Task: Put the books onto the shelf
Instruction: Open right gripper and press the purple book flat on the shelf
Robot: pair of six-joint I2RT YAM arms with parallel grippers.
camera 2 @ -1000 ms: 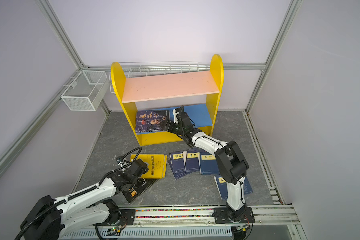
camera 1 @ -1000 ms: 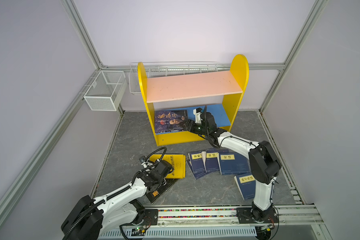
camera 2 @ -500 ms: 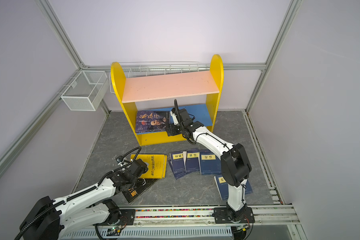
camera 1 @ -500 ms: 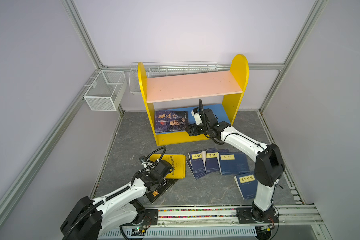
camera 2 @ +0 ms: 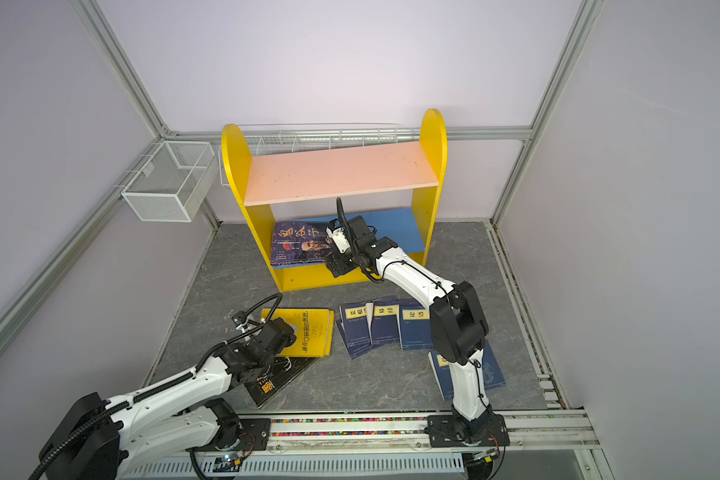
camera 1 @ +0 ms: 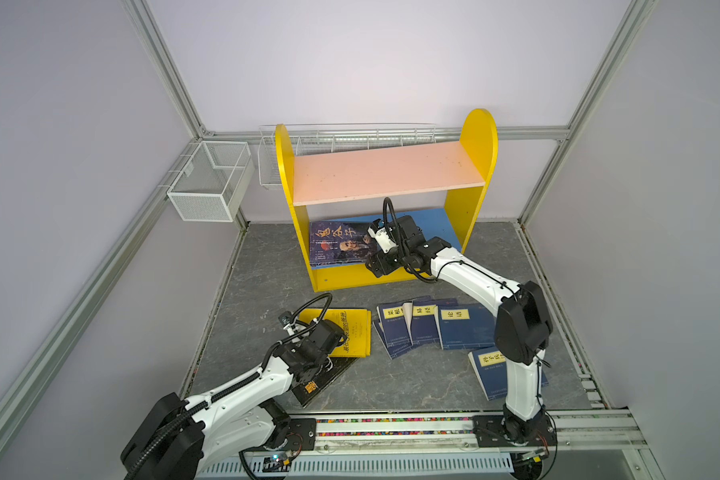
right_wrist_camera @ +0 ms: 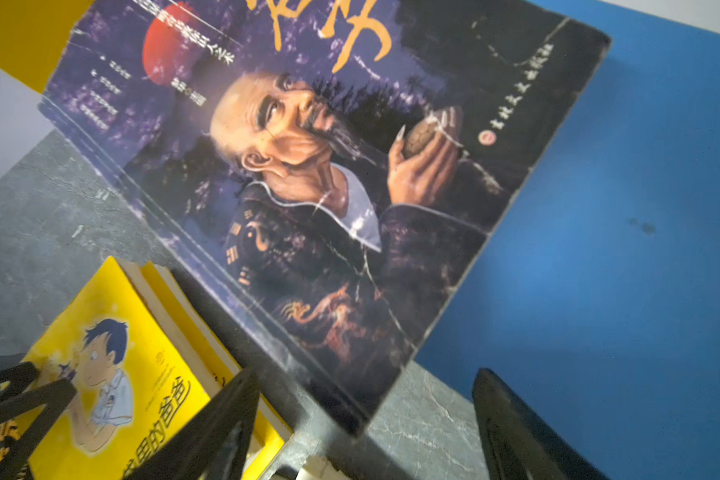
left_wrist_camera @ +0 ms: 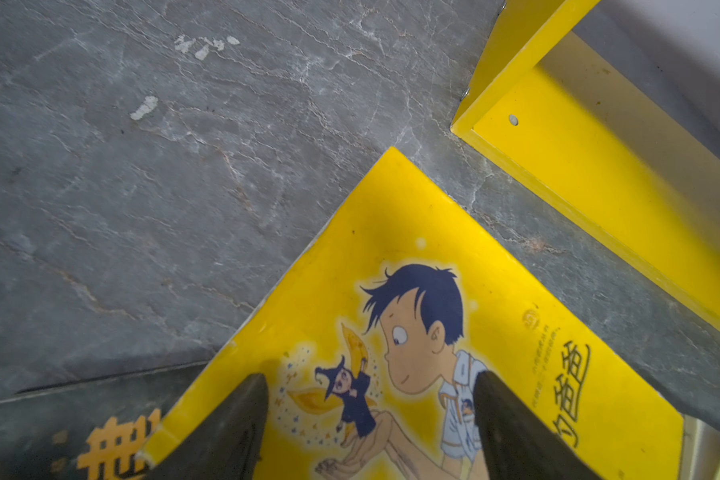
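The shelf (camera 1: 387,170) (camera 2: 337,170) stands at the back in both top views. A purplish book (camera 1: 341,245) (camera 2: 302,245) (right_wrist_camera: 308,166) lies flat on the left of its blue lower board (right_wrist_camera: 620,249), one corner jutting past the front edge. My right gripper (camera 1: 376,267) (right_wrist_camera: 366,419) hangs open just in front of that corner, holding nothing. Two stacked yellow cartoon books (camera 1: 356,332) (left_wrist_camera: 433,270) lie on the floor, overlapping a black book (camera 1: 321,384). My left gripper (camera 1: 329,336) (left_wrist_camera: 368,415) is open over the top yellow cover. Three navy books (camera 1: 425,328) fan out to the right.
Another navy book (camera 1: 485,368) lies under my right arm. A white wire mesh basket (camera 1: 208,183) hangs on the left wall and a long one (camera 1: 350,135) behind the shelf. The arms' rail (camera 1: 391,424) runs along the front edge.
My right gripper has drawn back from over the lower board to its front edge, leaving the purplish book lying there. The left arm has not moved.
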